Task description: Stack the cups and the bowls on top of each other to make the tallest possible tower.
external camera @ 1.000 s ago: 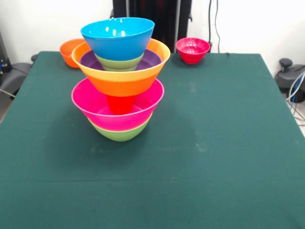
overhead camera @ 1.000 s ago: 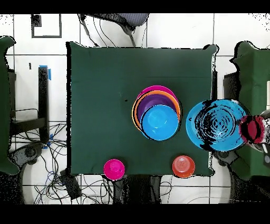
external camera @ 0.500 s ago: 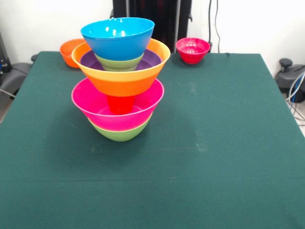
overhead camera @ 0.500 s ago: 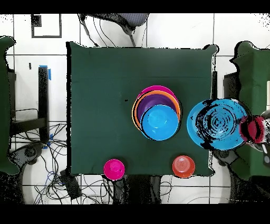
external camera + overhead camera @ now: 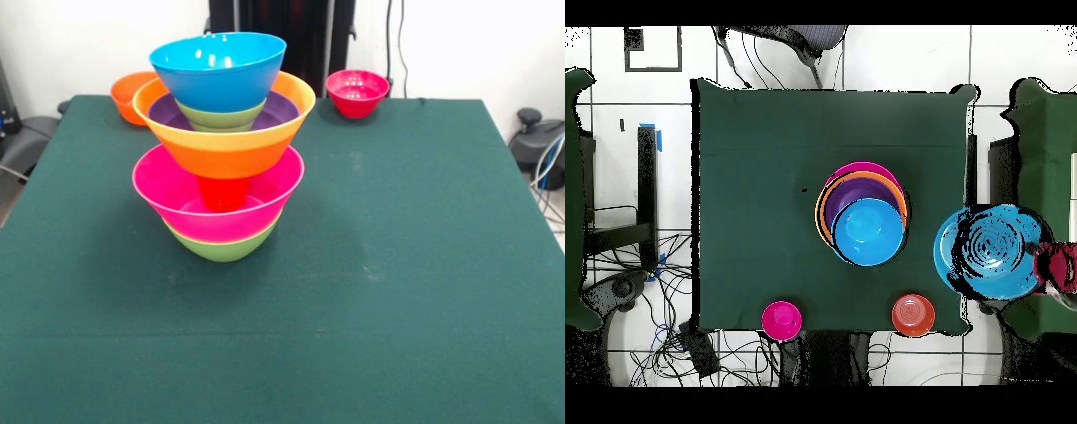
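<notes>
The tower stands left of centre on the green table [image 5: 424,265]. From the bottom it is a green bowl [image 5: 221,247], a pink bowl [image 5: 172,190], the red cup [image 5: 222,191], a wide orange bowl [image 5: 225,152], a purple bowl [image 5: 166,112], a green bowl [image 5: 221,116] and a blue bowl [image 5: 219,71] on top. In the overhead view the blue top bowl [image 5: 867,230] covers most of the stack. The gripper does not show in the front view.
A small orange bowl [image 5: 130,93] and a small red-pink bowl [image 5: 357,92] stand at the table's far edge. In the overhead view a large blue bowl [image 5: 990,250] hovers beyond the table's right edge, with a red shape [image 5: 1055,265] touching it.
In the overhead view the large blue bowl beside the table has moved right and slightly down, with the red shape. The tower and small bowls have not moved.
</notes>
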### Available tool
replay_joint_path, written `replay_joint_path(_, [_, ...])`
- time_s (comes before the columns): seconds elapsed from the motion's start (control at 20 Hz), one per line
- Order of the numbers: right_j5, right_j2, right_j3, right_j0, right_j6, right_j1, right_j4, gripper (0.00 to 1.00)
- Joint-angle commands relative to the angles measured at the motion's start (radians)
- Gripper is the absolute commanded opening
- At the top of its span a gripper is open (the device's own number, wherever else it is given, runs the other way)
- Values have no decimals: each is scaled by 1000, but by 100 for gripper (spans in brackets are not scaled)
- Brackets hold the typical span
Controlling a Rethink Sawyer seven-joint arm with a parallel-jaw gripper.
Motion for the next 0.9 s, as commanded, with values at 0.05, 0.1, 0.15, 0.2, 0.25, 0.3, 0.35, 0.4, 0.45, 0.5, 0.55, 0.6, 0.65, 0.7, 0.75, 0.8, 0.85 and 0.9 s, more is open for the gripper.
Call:
replay_joint_path(0.05, [-10,46,188,-24,-429,-96,77,0])
replay_joint_path(0.1, [-10,42,195,-28,-435,-105,83,0])
replay_joint_path(0.15, [-11,34,203,-32,-449,-118,92,0])
replay_joint_path(0.2, [-12,28,211,-31,-456,-126,99,0])
replay_joint_path(0.25, [-13,19,219,-32,-464,-138,107,0])
replay_joint_path(0.3, [-17,5,233,-36,-486,-157,121,0])
replay_joint_path(0.35, [-20,-10,249,-40,-509,-173,133,0])
replay_joint_path(0.4, [-27,-19,260,-40,-521,-180,139,0])
replay_joint_path(0.45, [-36,-27,270,-37,-528,-185,143,0])
replay_joint_path(0.5, [-44,-37,281,-34,-537,-189,149,0])
replay_joint_path(0.55, [-54,-45,290,-30,-543,-192,152,0])
replay_joint_path(0.6, [-59,-54,297,-25,-549,-195,157,0])
replay_joint_path(0.65, [-61,-65,301,-21,-555,-199,160,0])
replay_joint_path(0.7, [-63,-70,304,-16,-558,-198,160,0])
replay_joint_path(0.75, [-66,-79,308,-12,-562,-201,162,0])
replay_joint_path(0.8, [-69,-87,314,-9,-570,-203,164,0])
replay_joint_path(0.85, [-72,-93,317,-5,-573,-203,166,0])
replay_joint_path(0.9, [-75,-99,319,-3,-576,-204,167,0])
